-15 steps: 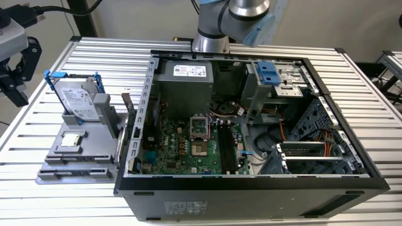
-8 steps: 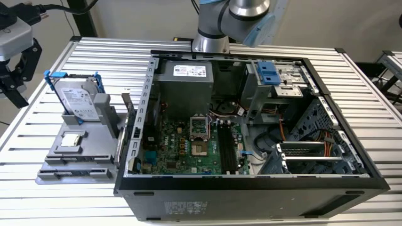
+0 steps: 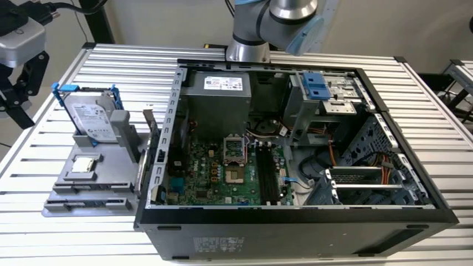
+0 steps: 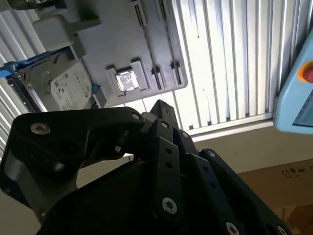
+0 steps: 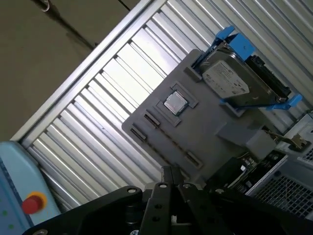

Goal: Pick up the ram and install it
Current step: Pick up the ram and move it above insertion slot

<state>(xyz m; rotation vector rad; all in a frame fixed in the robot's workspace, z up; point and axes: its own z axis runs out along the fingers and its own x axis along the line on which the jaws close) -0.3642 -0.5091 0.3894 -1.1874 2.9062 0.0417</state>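
My gripper (image 3: 22, 113) hangs off the exterior view's left, beyond the table's edge and up-left of the grey fixture tray (image 3: 111, 191). In both wrist views its black fingers (image 5: 170, 172) meet at the tip (image 4: 159, 105) with nothing between them. The ram is in view. The tray's long narrow slots (image 5: 168, 139) hold the ram sticks. On the motherboard (image 3: 214, 177) inside the open computer case (image 3: 296, 219), the dark memory slots (image 3: 267, 173) run beside the processor socket (image 3: 235, 176).
A silver hard drive (image 3: 92, 119) in a blue-handled frame stands on the tray's far end, seen also as hard drive (image 5: 234, 81). A small square processor chip (image 3: 83, 164) lies in its recess. A light-blue pendant with a red button (image 5: 30, 203) lies by the table edge.
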